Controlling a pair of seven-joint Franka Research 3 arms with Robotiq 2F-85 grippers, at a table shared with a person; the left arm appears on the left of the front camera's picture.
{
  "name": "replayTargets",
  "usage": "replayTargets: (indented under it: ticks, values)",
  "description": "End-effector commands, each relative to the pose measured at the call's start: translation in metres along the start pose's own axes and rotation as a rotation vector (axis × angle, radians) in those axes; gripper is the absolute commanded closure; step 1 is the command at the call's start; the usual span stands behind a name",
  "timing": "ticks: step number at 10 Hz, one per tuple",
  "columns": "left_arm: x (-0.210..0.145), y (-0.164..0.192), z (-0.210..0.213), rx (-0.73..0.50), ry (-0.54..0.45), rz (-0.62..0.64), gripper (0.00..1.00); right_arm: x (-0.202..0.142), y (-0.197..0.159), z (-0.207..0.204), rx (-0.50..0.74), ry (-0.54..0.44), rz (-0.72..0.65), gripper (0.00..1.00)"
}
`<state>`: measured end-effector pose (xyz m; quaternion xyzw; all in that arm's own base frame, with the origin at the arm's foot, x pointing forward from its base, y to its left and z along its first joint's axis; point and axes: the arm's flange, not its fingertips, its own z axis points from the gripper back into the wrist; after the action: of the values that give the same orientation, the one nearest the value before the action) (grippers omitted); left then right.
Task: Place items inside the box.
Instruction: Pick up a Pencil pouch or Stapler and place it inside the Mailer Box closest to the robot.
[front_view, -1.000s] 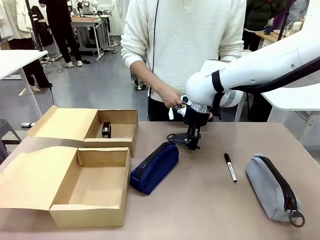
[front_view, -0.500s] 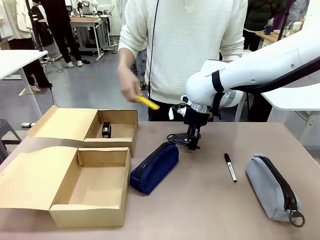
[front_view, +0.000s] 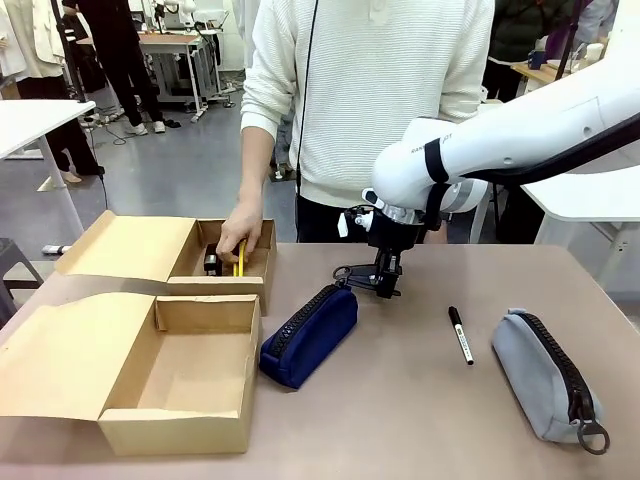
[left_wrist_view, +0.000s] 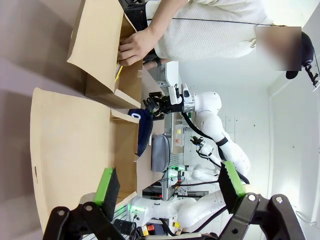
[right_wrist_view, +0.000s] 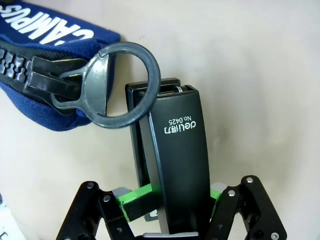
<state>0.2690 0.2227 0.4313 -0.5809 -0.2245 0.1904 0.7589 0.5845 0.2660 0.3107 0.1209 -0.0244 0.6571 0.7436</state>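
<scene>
Right wrist view: right hand (right_wrist_view: 175, 200) pinches black stapler (right_wrist_view: 175, 145), its tip under zip ring (right_wrist_view: 154, 75) of navy pouch (right_wrist_view: 40, 75).

We see a smooth grey floor (front_view: 190, 170) stretching away behind the brown tabletop (front_view: 420, 420). At the left stands a white table (front_view: 35, 115) on a slanted white leg, and cables (front_view: 100, 122) trail on the floor near it. Farther back is a workbench (front_view: 172, 40) with a tan top, and a person in black (front_view: 125, 60) stands beside it. Another white table (front_view: 590, 200) sits at the right. The light is bright and even.
</scene>
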Motion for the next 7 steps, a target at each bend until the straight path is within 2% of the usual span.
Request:
replayTargets:
  ticks: [1, 3, 4, 6, 7]
  values:
    - [-0.001, -0.001, 0.001, -0.014, 0.000, -0.018, 0.00, -0.011, 0.009, 0.020, -0.051, 0.028, -0.054, 1.00]
    - [-0.001, -0.001, 0.001, -0.014, 0.000, -0.018, 0.00, -0.041, 0.024, 0.057, -0.034, 0.009, -0.190, 1.00]
    - [-0.001, -0.001, 0.001, -0.014, 0.000, -0.018, 0.00, -0.059, 0.045, 0.081, -0.032, 0.040, -0.322, 1.00]
    - [-0.001, -0.001, 0.001, -0.014, 0.000, -0.018, 0.00, -0.078, 0.103, 0.116, 0.056, 0.040, -0.572, 1.00]
    - [-0.001, -0.001, 0.001, -0.014, 0.000, -0.018, 0.00, -0.076, 0.138, 0.130, 0.090, 0.045, -0.708, 1.00]
